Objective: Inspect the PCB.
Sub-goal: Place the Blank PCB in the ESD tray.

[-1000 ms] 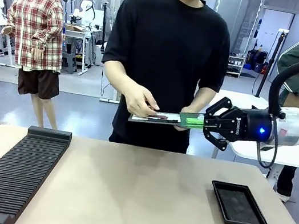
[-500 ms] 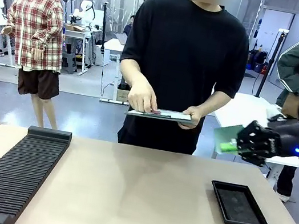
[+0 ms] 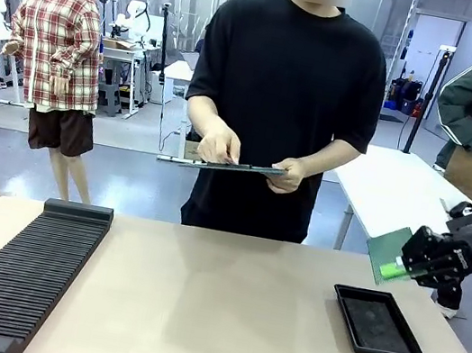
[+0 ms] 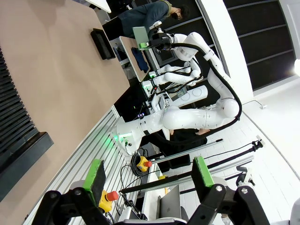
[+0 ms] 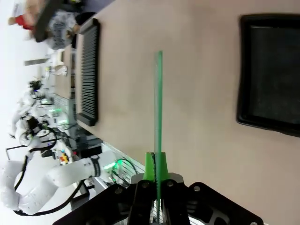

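My right gripper [image 3: 400,270] hangs at the table's right edge, above the black tray, shut on one end of the PCB [image 3: 386,252]. The thin green board tilts up and left from the green pads. In the right wrist view the PCB [image 5: 158,103] shows edge-on as a thin green line rising from the closed fingers of the gripper [image 5: 156,160]. My left gripper [image 4: 150,172] is open, green pads wide apart, with nothing between them. Far off in that view the PCB [image 4: 140,33] shows in the other arm's grip.
Across the table a person holds a dark flat clipboard [image 3: 220,165] in both hands. A shallow black tray [image 3: 377,323] lies at the right on the table [image 3: 211,318]. A long black slotted rack [image 3: 17,275] runs along the left.
My right arm has drawn back from the person, rightward and down, carrying the PCB to above the tray. The person has levelled the clipboard and kept it in both hands.
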Controlling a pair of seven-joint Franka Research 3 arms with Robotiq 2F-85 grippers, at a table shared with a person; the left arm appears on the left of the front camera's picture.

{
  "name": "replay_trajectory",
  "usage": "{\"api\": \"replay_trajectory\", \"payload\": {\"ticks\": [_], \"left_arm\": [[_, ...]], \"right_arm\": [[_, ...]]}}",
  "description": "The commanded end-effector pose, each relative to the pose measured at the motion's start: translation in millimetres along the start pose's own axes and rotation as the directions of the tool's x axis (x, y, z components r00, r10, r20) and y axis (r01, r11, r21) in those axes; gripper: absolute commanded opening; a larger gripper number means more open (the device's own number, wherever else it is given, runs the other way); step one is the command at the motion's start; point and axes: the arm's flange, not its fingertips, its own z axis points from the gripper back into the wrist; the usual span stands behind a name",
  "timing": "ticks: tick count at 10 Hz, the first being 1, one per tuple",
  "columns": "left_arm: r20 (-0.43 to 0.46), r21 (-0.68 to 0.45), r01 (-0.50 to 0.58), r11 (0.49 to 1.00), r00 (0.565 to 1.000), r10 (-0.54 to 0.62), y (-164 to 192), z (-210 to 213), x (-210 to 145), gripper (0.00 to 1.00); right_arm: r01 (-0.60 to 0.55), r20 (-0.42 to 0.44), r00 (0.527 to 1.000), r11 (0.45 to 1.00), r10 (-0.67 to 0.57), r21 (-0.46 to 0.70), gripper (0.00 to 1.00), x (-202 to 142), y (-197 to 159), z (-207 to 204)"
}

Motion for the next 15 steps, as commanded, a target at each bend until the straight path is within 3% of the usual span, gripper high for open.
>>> {"api": "replay_trajectory", "payload": {"ticks": [1,3,5,7,15], "left_arm": [[0.002,0.002,0.005,1.000,1.000,-0.005,-0.7,0.7,0.2,0.95],[0.002,0.002,0.005,1.000,1.000,-0.005,-0.7,0.7,0.2,0.95],[0.002,0.002,0.005,1.000,1.000,-0.005,-0.7,0.7,0.2,0.95],[0.002,0.002,0.005,1.000,1.000,-0.005,-0.7,0.7,0.2,0.95],[0.002,0.002,0.005,1.000,1.000,-0.005,-0.7,0.7,0.2,0.95]], "right_arm": [[0.047,-0.054,0.997,0.991,-0.054,-0.128,0.03,19.4,1.9,-5.2],[0.074,-0.054,0.995,0.971,-0.088,-0.226,0.03,42.6,-14.0,-24.4],[0.073,-0.069,0.993,0.970,-0.092,-0.232,0.03,63.9,-36.7,-47.2],[0.047,-0.033,0.998,0.953,-0.060,-0.298,0.03,78.2,-50.6,-72.5],[0.079,-0.042,0.994,0.928,-0.102,-0.363,0.03,86.8,-75.2,-112.9]]}}
